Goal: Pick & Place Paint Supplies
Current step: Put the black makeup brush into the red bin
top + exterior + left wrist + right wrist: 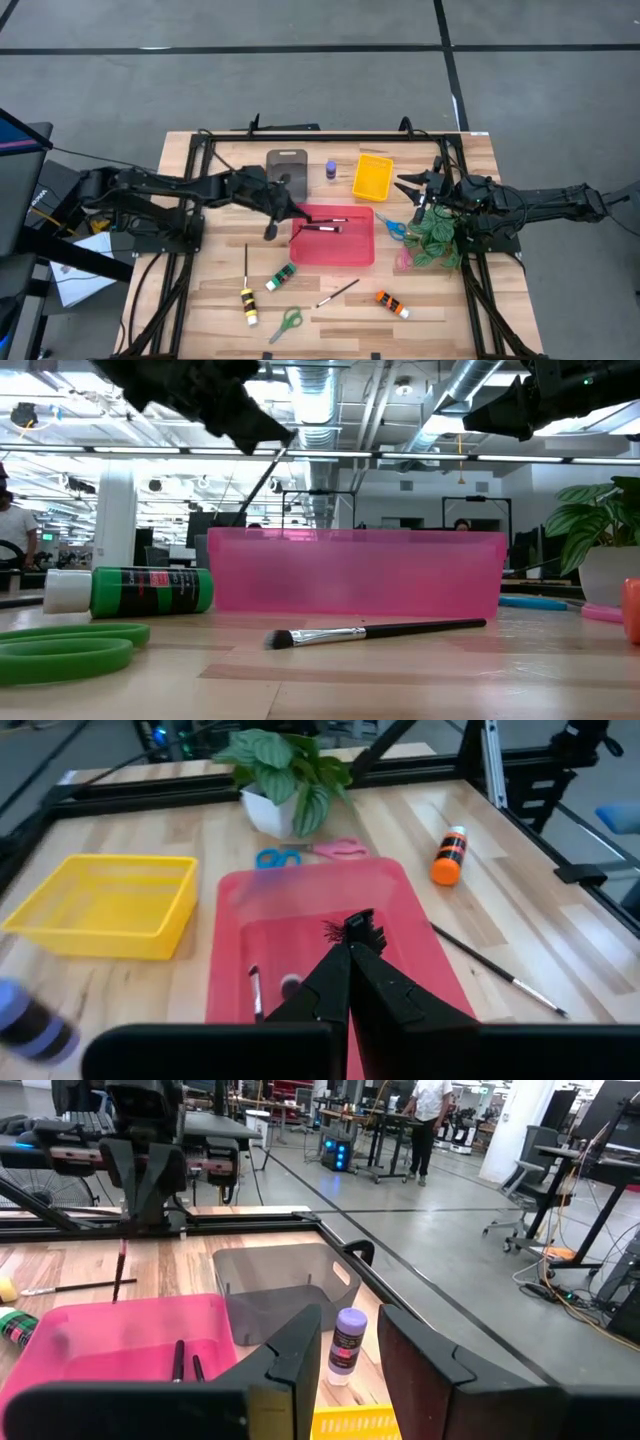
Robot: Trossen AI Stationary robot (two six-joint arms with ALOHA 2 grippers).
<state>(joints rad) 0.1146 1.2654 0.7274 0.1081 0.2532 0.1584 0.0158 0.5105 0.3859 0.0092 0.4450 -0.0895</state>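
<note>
My left gripper (272,228) hangs over the left edge of the pink tray (333,250), shut on a thin paintbrush (120,1270). Two more brushes (325,225) lie in the tray. On the table in front of it lie a green tube (281,277), a yellow tube (248,305), an orange tube (392,303), two brushes (338,292) and green scissors (286,323). Blue scissors (393,228) lie right of the tray. A purple bottle (330,170) stands upright at the back. My right gripper (412,190) is open and empty, in the air beside the yellow tray (372,175). My left gripper pinches the paintbrush between its two shut fingers (330,982), which reach out to the right, nearer level than straight down. The brush runs across the fingers, and its bristle end (355,928) sticks out past their tips. It hangs roughly upright below them, lifted clear (118,1292). The fingers hide its handle.
A grey tray (287,165) and the yellow tray stand along the table's far side. A potted leafy plant (437,235) stands right of the pink tray, below my right arm, with pink scissors (403,258) at its foot. A black frame borders the table.
</note>
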